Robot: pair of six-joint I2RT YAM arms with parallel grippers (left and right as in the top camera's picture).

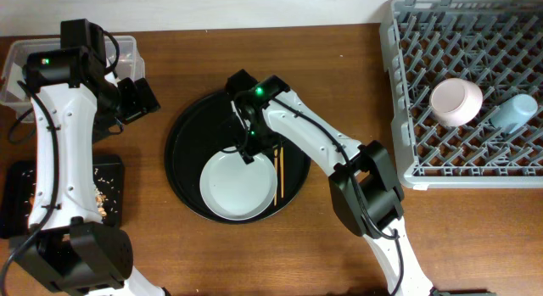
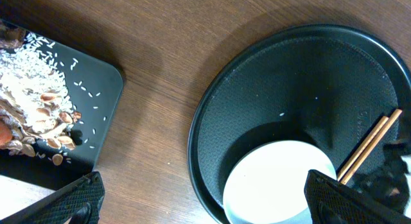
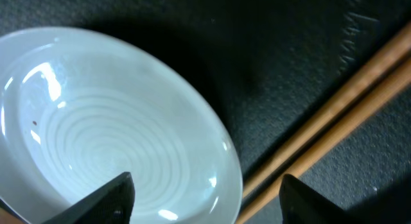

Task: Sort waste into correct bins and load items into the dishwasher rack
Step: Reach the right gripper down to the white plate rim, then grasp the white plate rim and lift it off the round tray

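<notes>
Partly open, the right claw [image 3: 207,197] sits low over the chopsticks [image 3: 334,115] and the plate [image 3: 109,134] rim, gripping nothing. The two thin brown sticks lie parallel on the round black tray [image 1: 182,143], pointing away from the robot, just right of the glossy white plate. Over the worktop [image 2: 160,89], the left claw [image 2: 205,205] gapes empty.

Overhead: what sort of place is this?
Probably a lab mock-up of a dish-clearing station: a wooden table, a dishwasher rack holding a bowl and cup, a plate and chopsticks on a round tray.
</notes>
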